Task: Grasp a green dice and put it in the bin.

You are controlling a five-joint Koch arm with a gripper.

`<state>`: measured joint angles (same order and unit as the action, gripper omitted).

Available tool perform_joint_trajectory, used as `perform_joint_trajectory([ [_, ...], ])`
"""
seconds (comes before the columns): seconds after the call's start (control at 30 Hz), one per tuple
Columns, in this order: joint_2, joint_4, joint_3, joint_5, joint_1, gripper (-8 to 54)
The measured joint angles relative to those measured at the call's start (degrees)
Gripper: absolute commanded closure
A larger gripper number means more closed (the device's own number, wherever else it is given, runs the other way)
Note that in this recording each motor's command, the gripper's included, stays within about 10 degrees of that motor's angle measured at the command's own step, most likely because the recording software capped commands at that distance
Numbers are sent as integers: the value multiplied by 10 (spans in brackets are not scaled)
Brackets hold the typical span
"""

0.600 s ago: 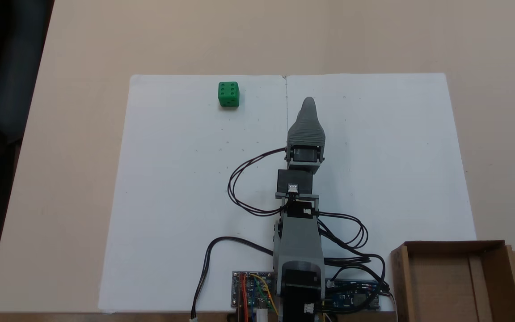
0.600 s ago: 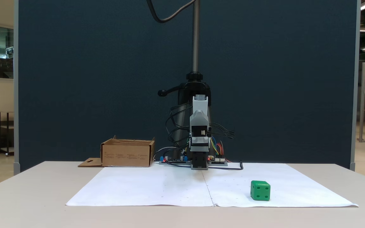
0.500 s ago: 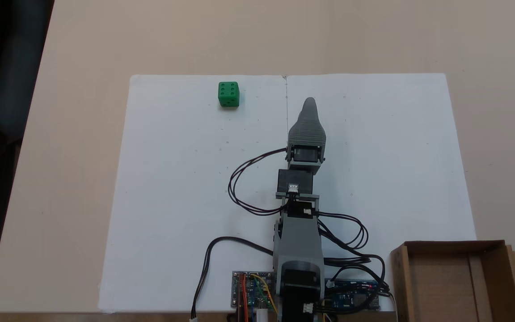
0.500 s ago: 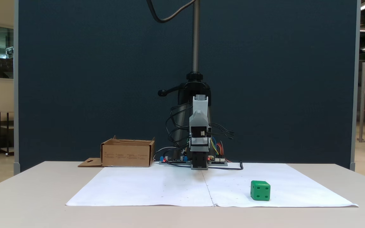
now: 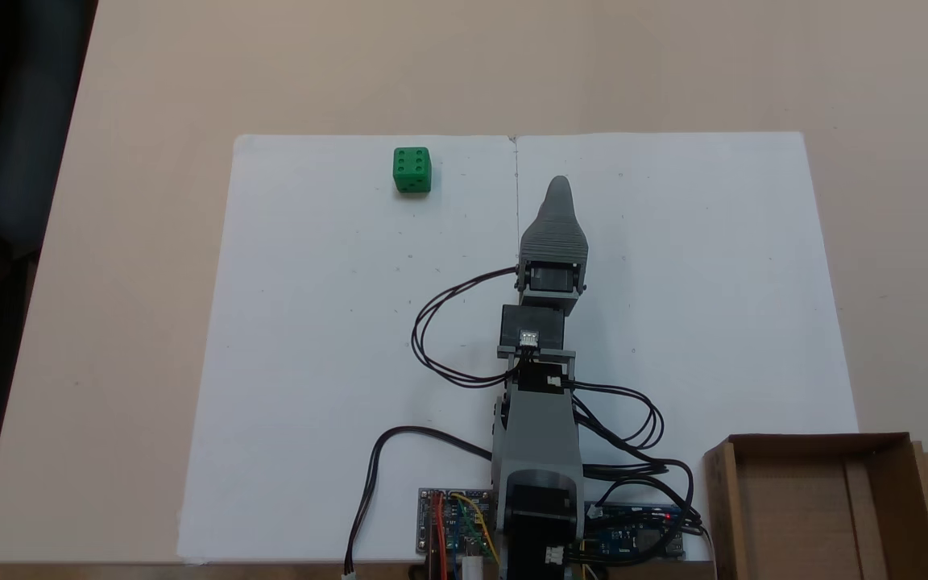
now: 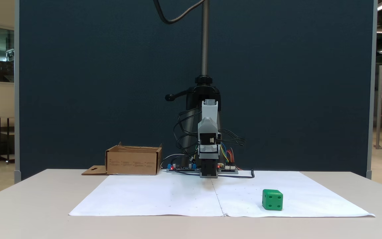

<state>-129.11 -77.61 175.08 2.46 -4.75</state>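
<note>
The green dice (image 5: 412, 169) sits on the white paper near its far left corner in a fixed view, six pips up; in a fixed view it (image 6: 272, 199) lies front right. My gripper (image 5: 558, 187) points away from the base along the paper's centre crease, well right of the dice and apart from it. From above one grey jaw covers the other, so its opening is hidden. The arm (image 6: 209, 146) faces the camera head-on. The bin (image 5: 814, 503), a brown cardboard box, stands beside the arm's base with nothing seen inside; in a fixed view its wall (image 6: 133, 162) shows.
White paper sheets (image 5: 311, 362) cover the beige table (image 5: 150, 80). Black cables (image 5: 432, 338) loop left of the arm, and circuit boards (image 5: 452, 532) lie at its base. A dark partition (image 6: 78, 83) and a camera pole (image 6: 205, 39) stand behind.
</note>
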Motion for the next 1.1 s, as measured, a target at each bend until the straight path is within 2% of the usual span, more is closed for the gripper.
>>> perform_joint_trajectory([
  [1.1,0,32,-6,-1,8,28],
])
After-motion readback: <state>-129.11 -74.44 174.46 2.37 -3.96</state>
